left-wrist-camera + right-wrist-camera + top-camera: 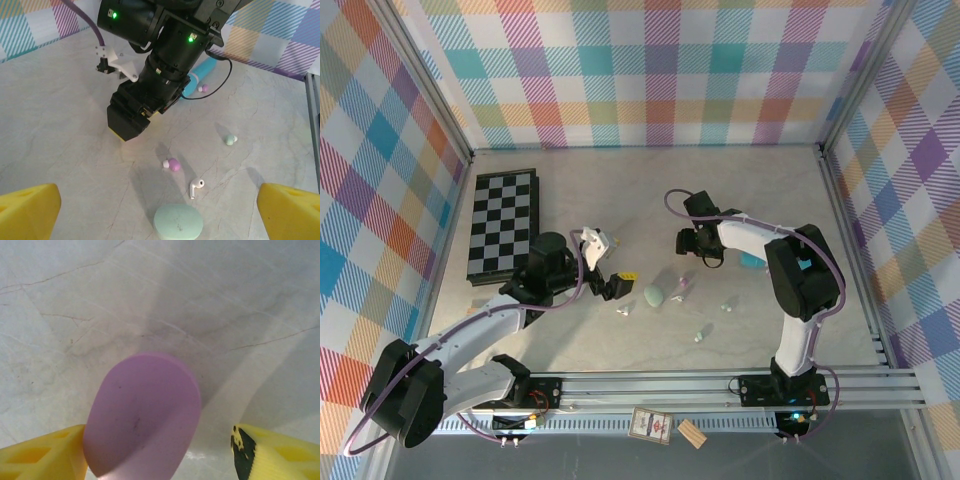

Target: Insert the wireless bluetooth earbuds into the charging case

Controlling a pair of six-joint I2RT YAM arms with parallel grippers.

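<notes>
nothing is sitting in a case yet: the small glossy earbuds (196,187) are lying loose on the marbled tabletop (60,125) beside the mint oval case (178,222). the left tool (611,287) is gaping empty; the right tool (129,127) is standing open around the lilac oval case (142,415).

Pastel plaid walls (660,70) (on three sides) enclose a pale marble-patterned tabletop (620,175) under soft, even light
</notes>
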